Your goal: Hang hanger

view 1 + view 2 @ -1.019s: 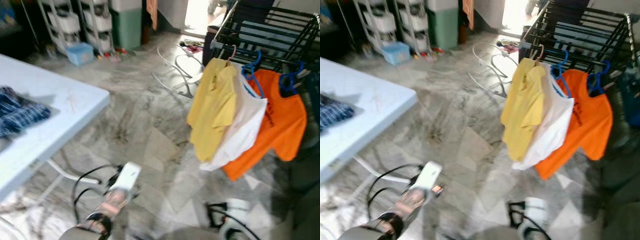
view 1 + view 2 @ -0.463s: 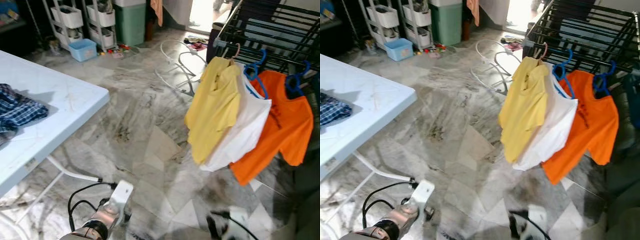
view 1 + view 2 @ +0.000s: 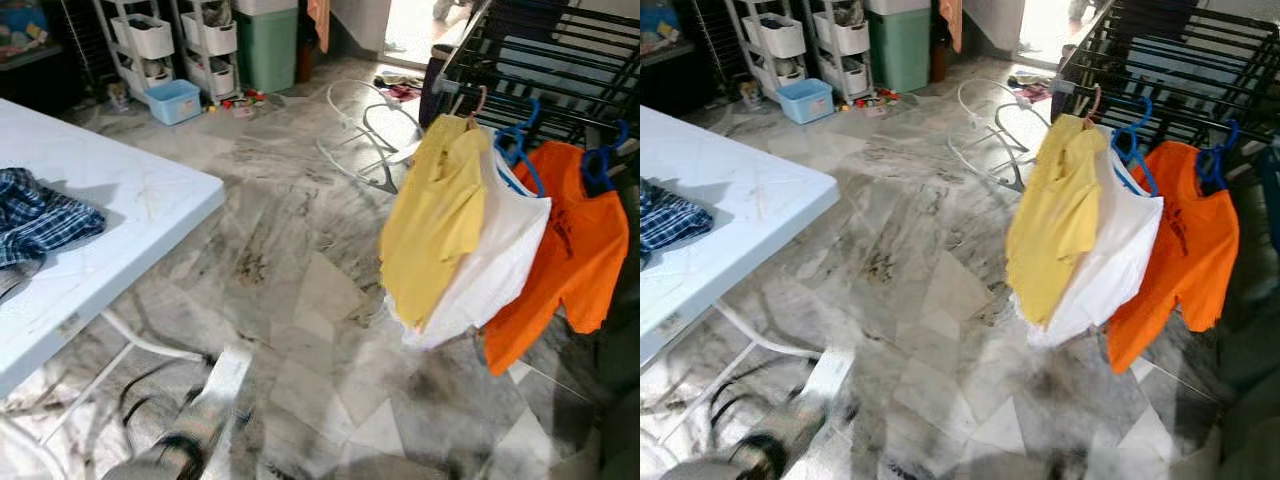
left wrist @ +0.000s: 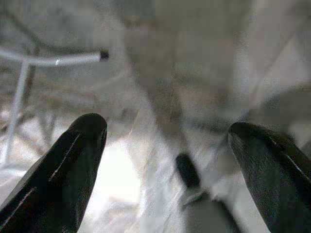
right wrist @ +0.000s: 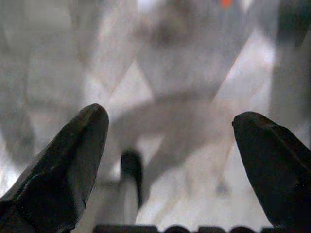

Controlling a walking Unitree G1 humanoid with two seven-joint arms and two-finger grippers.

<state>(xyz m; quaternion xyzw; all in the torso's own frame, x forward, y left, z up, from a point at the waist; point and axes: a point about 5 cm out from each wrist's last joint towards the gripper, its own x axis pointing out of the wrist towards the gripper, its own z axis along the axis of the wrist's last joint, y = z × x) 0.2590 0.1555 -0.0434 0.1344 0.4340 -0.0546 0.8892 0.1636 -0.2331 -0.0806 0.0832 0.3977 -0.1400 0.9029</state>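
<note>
Well, both end effectors [image 4: 165, 145] [image 5: 170, 145] spread, empty.

A yellow shirt [image 3: 1053, 220], a white shirt [image 3: 1108, 265] and an orange shirt [image 3: 1175, 255] hang side by side from a black rack [image 3: 1170, 60] above a grey marble floor [image 3: 910, 240].

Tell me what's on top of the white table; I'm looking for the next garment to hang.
A crumpled blue plaid garment lies at the white table's left end, running past the picture's edge, so part of it is unseen. The surface beneath it is covered.
</note>
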